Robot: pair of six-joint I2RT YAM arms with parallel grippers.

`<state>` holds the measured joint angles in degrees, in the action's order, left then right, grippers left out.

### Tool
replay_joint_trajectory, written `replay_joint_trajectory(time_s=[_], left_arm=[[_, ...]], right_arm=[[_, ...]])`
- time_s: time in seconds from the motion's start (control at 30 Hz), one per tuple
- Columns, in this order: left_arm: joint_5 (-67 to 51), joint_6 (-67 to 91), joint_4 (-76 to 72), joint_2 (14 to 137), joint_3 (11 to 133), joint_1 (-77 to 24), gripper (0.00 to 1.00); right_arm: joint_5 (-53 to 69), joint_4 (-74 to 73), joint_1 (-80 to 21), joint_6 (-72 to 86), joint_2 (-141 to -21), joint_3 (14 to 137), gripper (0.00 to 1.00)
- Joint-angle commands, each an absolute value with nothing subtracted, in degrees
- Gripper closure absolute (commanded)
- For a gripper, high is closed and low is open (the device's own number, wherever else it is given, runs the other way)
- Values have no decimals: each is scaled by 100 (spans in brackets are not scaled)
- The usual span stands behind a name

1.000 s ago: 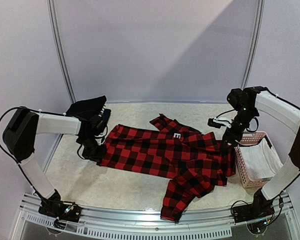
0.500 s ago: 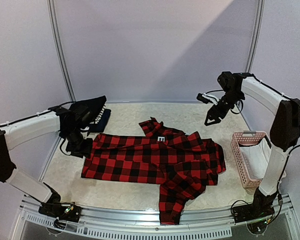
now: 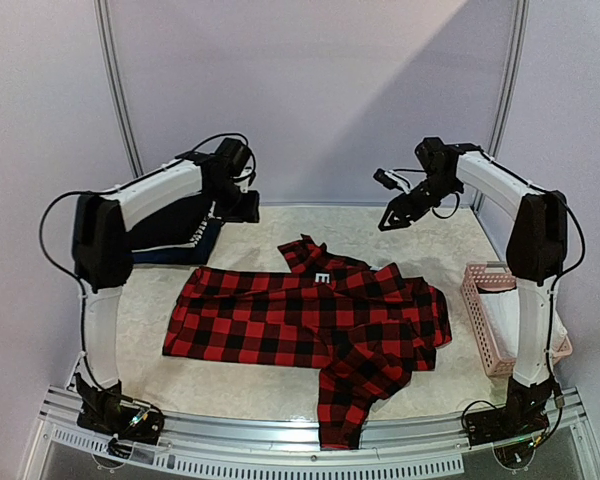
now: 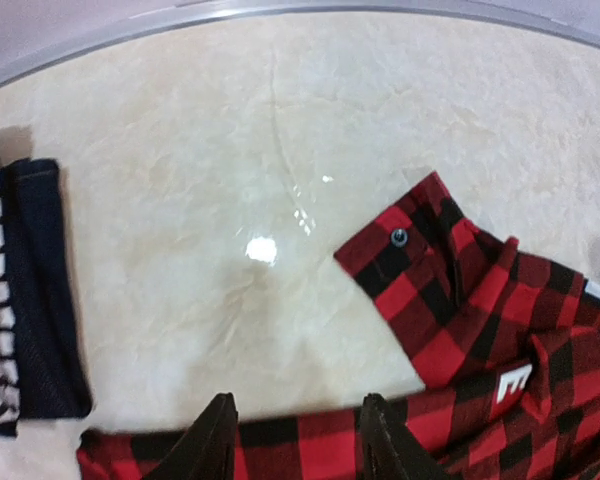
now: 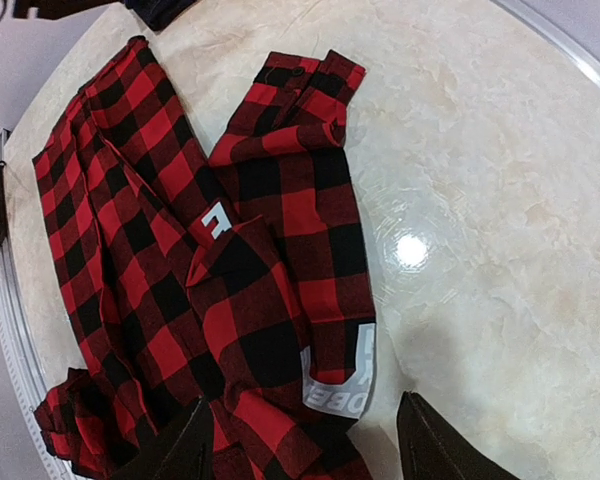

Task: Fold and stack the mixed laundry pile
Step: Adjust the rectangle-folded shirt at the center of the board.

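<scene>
Nearest me, one sleeve (image 3: pixel 345 400) of the plaid shirt (image 3: pixel 280 315) trails down to the table's (image 3: pixel 230 385) near edge; the body lies spread across the middle, flat on the left and rumpled on the right, with the pink basket (image 3: pixel 480 320) just beside that rumpled end; a buttoned cuff (image 4: pixel 400 235) pokes out on the far side, and the folded dark clothes (image 4: pixel 40 290) sit at the far left, near the shirt's corner. Beyond that, both arms hover over the far half of the table; the left gripper (image 4: pixel 295 410) has its fingers parted with nothing between them, and the right gripper (image 5: pixel 302 410) stands wide and empty too. I judge the flannel soft, light and limp, not slippery; it will drape and drag rather than hold a shape, so I'd pinch it at the edges, a hem corner and a shoulder, and tuck the loose sleeves in first.
</scene>
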<state>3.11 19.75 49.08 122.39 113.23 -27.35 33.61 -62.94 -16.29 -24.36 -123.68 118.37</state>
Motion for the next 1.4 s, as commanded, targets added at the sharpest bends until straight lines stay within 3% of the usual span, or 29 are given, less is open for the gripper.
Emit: replay_joint_trajectory(time_s=[0.0,0.13,0.37,0.6,0.77,1.03,1.13,1.37], left_arm=[[-312,2156,4716,13704,12648,-2700,56],[-728,2670,4482,14666,13501,-2689,55],[-1003,3286,4085,15143,13475,-2690,55],[-1408,3550,3805,15178,13017,-2707,68],[-912,3432,4099,14874,12722,-2815,59],[-881,3840,3827,14710,12079,-2874,60],[-1146,4002,3665,14879,12144,-2874,65],[-1484,4088,3514,15327,12614,-2917,87]], right_arm=[[3665,-6255,-1670,-2137,-12501,11580,37],[3586,-6167,-1678,-2177,-12244,11073,37],[3493,-6274,-1672,-2294,-11929,10773,36],[3518,-6253,-1679,-2264,-11974,10758,36],[3526,-6293,-1678,-2300,-11930,10734,36],[3581,-6260,-1678,-2318,-11849,10645,36],[3594,-6267,-1679,-2312,-11832,10627,36],[3552,-6254,-1679,-2335,-11757,10538,36]])
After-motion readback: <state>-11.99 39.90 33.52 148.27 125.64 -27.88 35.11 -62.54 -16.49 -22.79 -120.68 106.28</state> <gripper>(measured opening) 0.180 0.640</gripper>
